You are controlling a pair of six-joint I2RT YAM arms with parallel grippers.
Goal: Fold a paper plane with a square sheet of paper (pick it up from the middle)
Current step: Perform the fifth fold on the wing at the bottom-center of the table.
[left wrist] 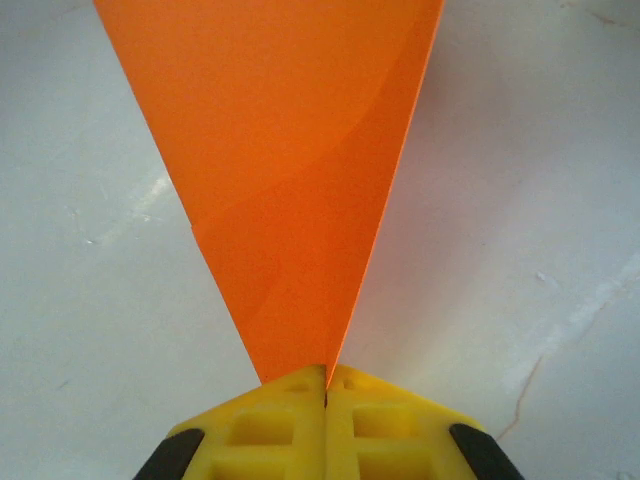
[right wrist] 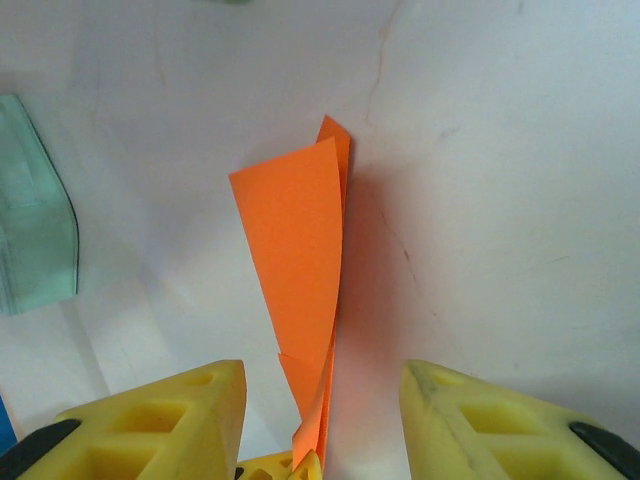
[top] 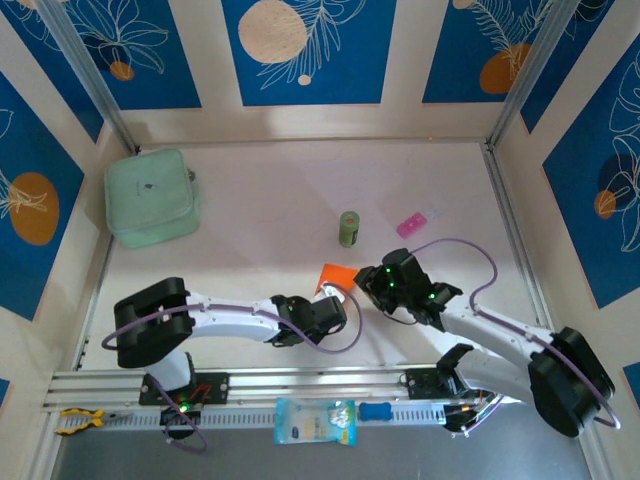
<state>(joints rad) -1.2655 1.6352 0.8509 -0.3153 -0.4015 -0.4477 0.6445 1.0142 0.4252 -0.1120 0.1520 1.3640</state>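
Left wrist view has the left tool (left wrist: pixel 325 385) clenched on the narrow tip of the orange paper (left wrist: pixel 300 180), its 2 yellow pads (left wrist: pixel 280 425) pressed together with the paper's point nipped between them. The paper fans out from that pinch as a long tapering wedge. A fainter diagonal edge under the top layer shows it is doubled over more than once.

Right wrist view has the right tool (right wrist: pixel 322 375) released. Its pads stand well apart on either side of the paper, touching neither face. The paper stands on edge between them as a slim folded blade, with a second layer peeking out at the far end.

From above, the paper sits between the 2 tools near the middle of the surface (top: pixel 260 200), a little nearer the arms than the green can (top: pixel 348 229). The pink packet (top: pixel 418 222) and the mint pouch (top: pixel 152 197) lie well apart from it.

Judged from this, the sheet is not a flat square now. The nose folds and the centre fold seem to be in, giving a dart outline. What seems left is folding down and spreading the 2 wings, pressing the creases and setting the plane down. Whether wing creases are already there I cannot tell, as the layers lie closed against each other
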